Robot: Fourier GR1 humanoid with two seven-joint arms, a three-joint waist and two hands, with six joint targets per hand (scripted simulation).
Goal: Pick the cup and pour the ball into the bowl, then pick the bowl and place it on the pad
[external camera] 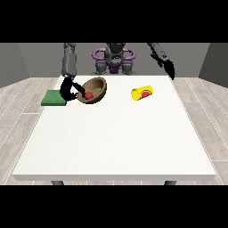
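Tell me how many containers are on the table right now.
2. A wooden bowl, tilted, at the table's far left beside the green pad; a yellow cup on its side at the far right. None seems hidden.

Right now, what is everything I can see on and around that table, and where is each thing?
Table: one, white, fills the middle of the view.
Bowl: one, brown, tilted, far left part of the table, held at its rim.
Ball: one, red, inside the bowl.
Cup: one, yellow, lying on its side, far right of centre.
Pad: one, green, flat, far left corner.
Hand at the view's left: one, black, fingers curled on the bowl's rim.
Hand at the view's right: one, black, raised above the far right corner, holding nothing.
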